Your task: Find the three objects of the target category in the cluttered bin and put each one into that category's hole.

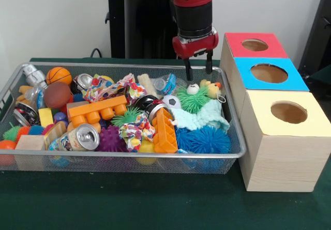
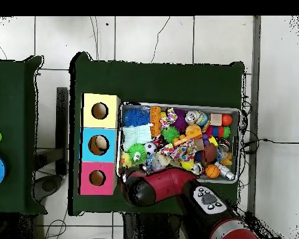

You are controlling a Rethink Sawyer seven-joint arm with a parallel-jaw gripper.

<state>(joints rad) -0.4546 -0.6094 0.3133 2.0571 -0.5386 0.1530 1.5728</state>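
Bin (image 1: 235,137) of wire mesh sits on the green tabletop (image 1: 129,204), crammed with toys, and the jaws (image 1: 199,67) hang open and empty over its far right corner, holding nothing. Directly below the jaws lie a green spiky ball (image 1: 195,102) with a small white eyeball (image 1: 192,89) on it and a yellow plush duck (image 1: 211,89). Just beneath those sits a pale mint cloth (image 1: 204,117), with a small soccer ball (image 1: 171,102) beside it. Nearer the camera from the jaws lie a blue spiky ball (image 1: 207,139), an orange block (image 1: 164,132) standing on edge and a purple spiky ball (image 1: 111,138). Well to the jaws' left in the front view are a drink can (image 1: 83,137), a long orange building brick (image 1: 98,109), a brown ball (image 1: 57,94) and a small basketball (image 1: 58,75). On the other side of the jaws, just outside the bin, a row of three wooden boxes stands, each with a round hole on top: red (image 1: 254,45) closest to the jaws, then blue (image 1: 269,73), then yellow (image 1: 288,112) nearest the camera.
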